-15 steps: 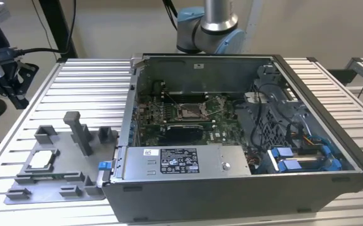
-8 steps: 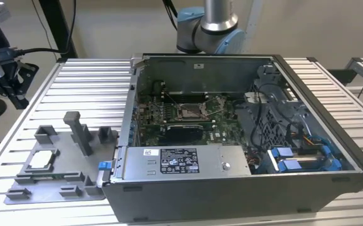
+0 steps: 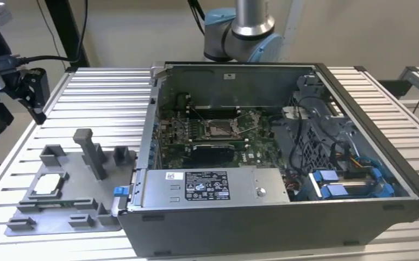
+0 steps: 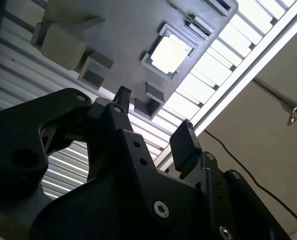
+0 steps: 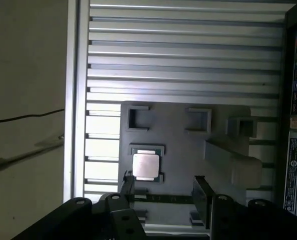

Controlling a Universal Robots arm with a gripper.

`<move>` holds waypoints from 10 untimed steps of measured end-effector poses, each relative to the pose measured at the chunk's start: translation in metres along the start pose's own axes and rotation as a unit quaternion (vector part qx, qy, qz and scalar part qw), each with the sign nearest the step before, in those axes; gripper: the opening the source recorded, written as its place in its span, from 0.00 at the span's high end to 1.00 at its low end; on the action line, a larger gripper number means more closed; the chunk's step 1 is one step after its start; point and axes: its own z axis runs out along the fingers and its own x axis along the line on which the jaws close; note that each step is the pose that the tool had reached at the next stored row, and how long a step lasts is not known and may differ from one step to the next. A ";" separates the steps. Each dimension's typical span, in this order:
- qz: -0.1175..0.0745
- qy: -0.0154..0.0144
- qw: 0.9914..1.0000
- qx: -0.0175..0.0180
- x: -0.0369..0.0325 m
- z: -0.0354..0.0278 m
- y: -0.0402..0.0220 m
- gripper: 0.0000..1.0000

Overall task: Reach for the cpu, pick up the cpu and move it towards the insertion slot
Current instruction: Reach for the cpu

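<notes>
Black two-finger gripper (image 5: 163, 179): the jaws are spread wide and nothing is held between them. Both dark fingers (image 4: 184, 142) are seen in both wrist views, held clear above the tray and touching nothing.

Beyond the fingertips, the small flat square cpu (image 5: 145, 166), pale silver on top, is noted lying flat in a framed recess of the flat grey plastic tray (image 5: 188, 150). In the second wrist view the cpu (image 4: 171, 54) is seen past the gap between the fingers. Several raised grey blocks (image 5: 232, 162) are ranged around it on the tray.

In the exterior view the tray (image 3: 64, 217) is set on the ribbed aluminium table (image 3: 100, 92), just beside the open grey metal computer case (image 3: 282, 217), on the exterior view's left of it. The cpu (image 3: 48, 185) is recorded in the tray's part farthest from the case.

Inside the case, the square metal-framed insertion slot (image 3: 217, 129) is seen on the green motherboard (image 3: 256, 142), well apart from the cpu.

Farthest back, a silver and blue arm joint (image 3: 242, 32) is seen behind the case.
</notes>
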 end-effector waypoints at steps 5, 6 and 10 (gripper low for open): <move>0.000 0.000 1.000 0.000 0.0000 0.0007 0.0000 0.00; 0.000 0.000 1.000 0.000 0.0000 0.0012 0.0000 0.00; 0.000 0.000 1.000 0.000 0.0000 0.0042 -0.0002 0.00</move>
